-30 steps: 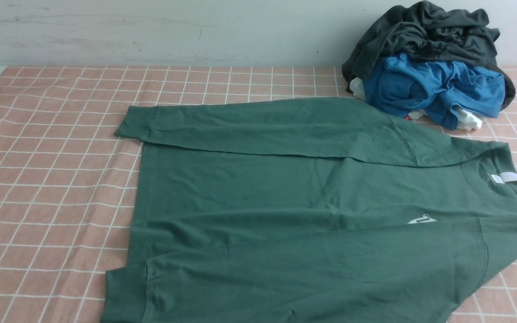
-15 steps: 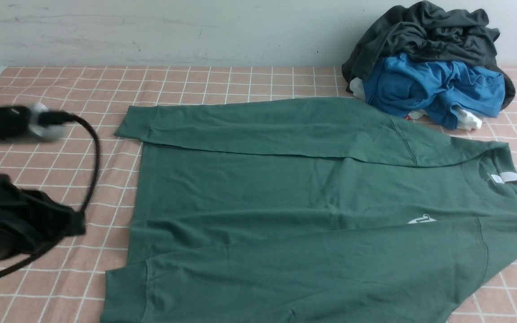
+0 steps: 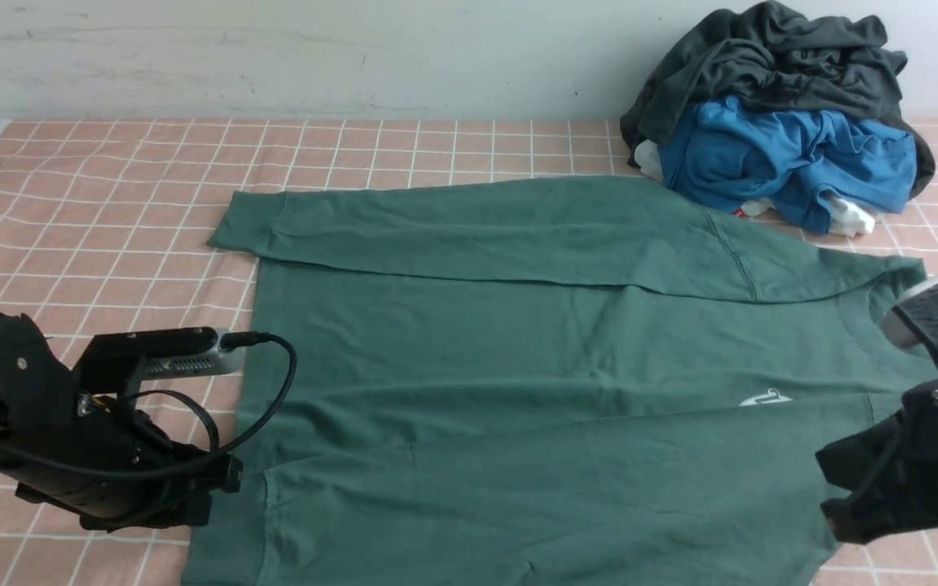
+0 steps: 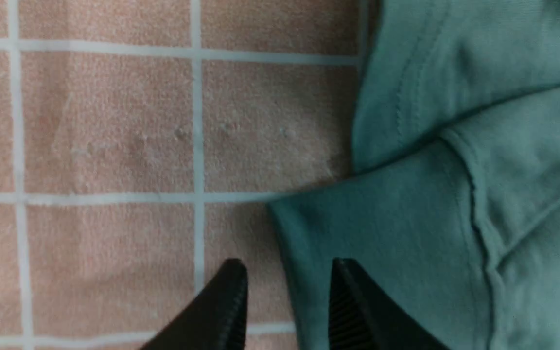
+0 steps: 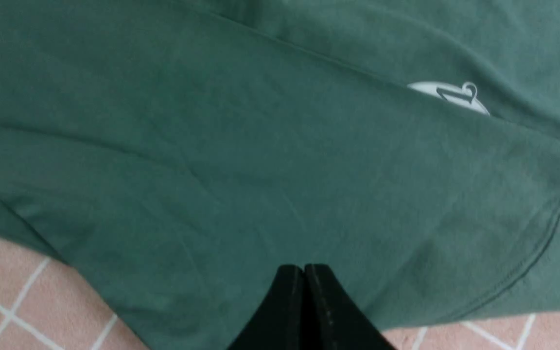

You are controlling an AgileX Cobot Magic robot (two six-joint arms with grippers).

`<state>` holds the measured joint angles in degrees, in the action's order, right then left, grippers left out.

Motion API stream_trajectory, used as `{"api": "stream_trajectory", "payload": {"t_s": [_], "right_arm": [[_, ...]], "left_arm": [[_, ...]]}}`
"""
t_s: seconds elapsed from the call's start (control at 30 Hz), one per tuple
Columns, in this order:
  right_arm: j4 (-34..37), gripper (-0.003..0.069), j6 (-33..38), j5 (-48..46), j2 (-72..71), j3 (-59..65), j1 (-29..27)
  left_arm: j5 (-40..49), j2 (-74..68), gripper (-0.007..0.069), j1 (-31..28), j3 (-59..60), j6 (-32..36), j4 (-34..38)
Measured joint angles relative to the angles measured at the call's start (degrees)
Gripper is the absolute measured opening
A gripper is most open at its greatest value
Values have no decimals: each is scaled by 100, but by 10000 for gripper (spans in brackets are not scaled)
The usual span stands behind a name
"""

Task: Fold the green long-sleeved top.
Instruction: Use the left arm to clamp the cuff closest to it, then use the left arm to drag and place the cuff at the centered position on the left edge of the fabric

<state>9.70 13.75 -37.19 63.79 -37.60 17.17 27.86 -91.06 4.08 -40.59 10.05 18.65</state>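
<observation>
On the checked tablecloth, the front view shows one green top lying flat, with one grey garment and one blue garment heaped at the far right. The left wrist view shows the left gripper, slightly parted over a cuff edge. The right wrist view shows the right gripper pressed together, empty, over a sleeve that half hides one logo.

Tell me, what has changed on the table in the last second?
Both arms swung in. The left gripper came from the left and dropped low, open, astride the edge of the near sleeve cuff. The right gripper, shut and empty, appeared over the green top. Nothing is grasped. The top, blue garment and grey garment lie unmoved.
</observation>
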Motion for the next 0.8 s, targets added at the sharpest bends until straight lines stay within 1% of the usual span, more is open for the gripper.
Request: {"api": "stream_trajectory", "payload": {"t_s": [0.07, 0.13, 0.27, 0.33, 0.4, 0.53, 0.6, 0.7, 0.8], "right_arm": [[136, -14, 87, 109, 45, -13, 0], [200, -14, 124, 187, 55, -29, 0], [226, -14, 150, 220, 56, -38, 0], [226, -14, 163, 225, 56, -38, 0], [226, -14, 168, 224, 56, -38, 0], [226, -14, 216, 224, 56, -38, 0], [226, -14, 229, 224, 56, -38, 0], [226, -14, 233, 224, 56, -38, 0], [221, -14, 233, 224, 56, -38, 0]], "left_arm": [[-198, -128, 234, 0, -7, 0, 6], [-369, -167, 211, 0, -21, 0, 55], [-409, -192, 128, 0, -34, 6, 190], [-399, -208, 50, 0, -46, 9, 283], [-391, -208, 17, 0, -58, 53, 326], [-186, -208, 2, 0, -160, 194, 406], [74, -147, -1, 0, -325, 331, 581], [405, 103, -1, 0, -707, 604, 869], [561, 331, -1, 0, -1078, 812, 981]]}}
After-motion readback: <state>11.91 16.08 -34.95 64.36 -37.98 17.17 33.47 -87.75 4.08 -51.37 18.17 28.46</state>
